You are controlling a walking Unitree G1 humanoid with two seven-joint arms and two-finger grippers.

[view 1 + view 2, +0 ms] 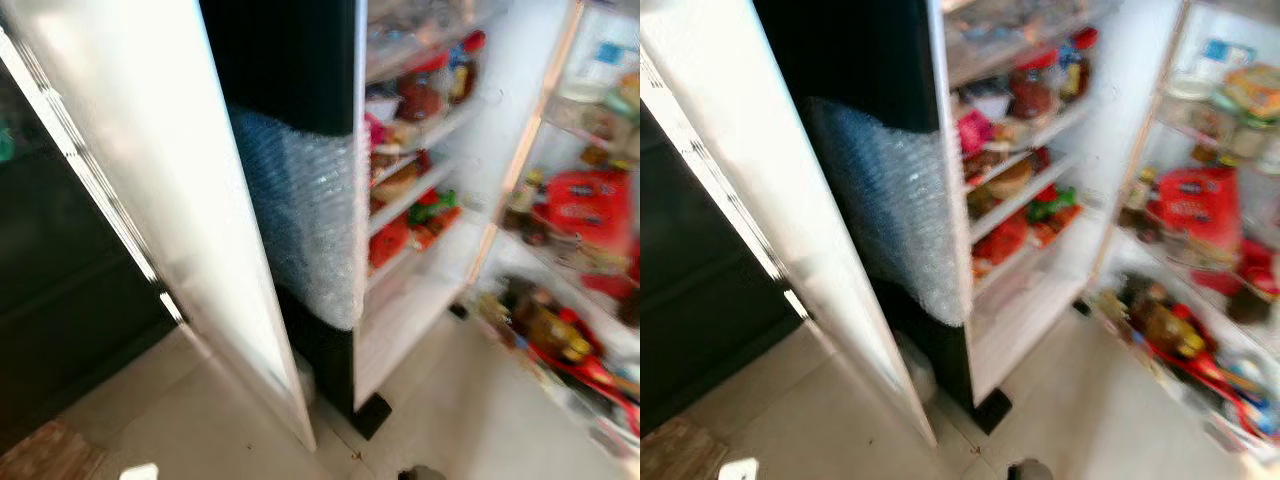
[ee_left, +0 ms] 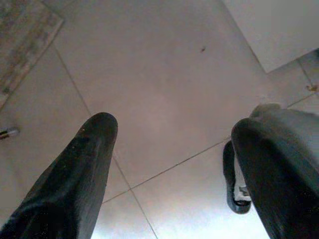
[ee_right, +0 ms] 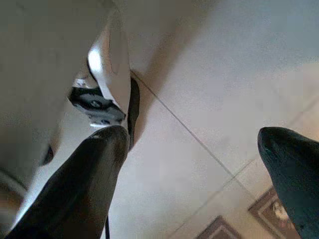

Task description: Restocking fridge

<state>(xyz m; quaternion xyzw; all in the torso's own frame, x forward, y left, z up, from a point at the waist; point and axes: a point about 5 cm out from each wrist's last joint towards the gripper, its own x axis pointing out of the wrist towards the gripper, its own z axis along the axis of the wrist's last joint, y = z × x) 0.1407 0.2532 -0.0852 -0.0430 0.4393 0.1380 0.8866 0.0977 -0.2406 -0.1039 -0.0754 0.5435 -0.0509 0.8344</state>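
- Ahead and to the right stands the fridge [image 1: 330,330], its door swung wide; its shelves [image 1: 415,190] sit up and forward of the robot, well apart from both grippers.
- A white panel cuts across the left of the view, its lower corner near the floor [image 1: 200,420]; the fridge door [image 1: 585,260] hangs open with packed racks, bottles and a red packet [image 1: 590,205].
- Shelves are crowded with jars and red and green packs; the lowest shelf looks barest, so I judge room for stock lies there.
- Left gripper [image 2: 174,149] hangs idle, fingers spread apart, empty, pointing down at bare tile.
- Right gripper [image 3: 199,154] also points at the floor, fingers parted, holding nothing.
- No item to be stocked is in either gripper, and none can be picked out on the floor.
- The right arm is likely nearer the compartment; the fridge's open front is the way in, and the white panel's edge is what to avoid.
- Head views are blurred, so labels are unreadable.
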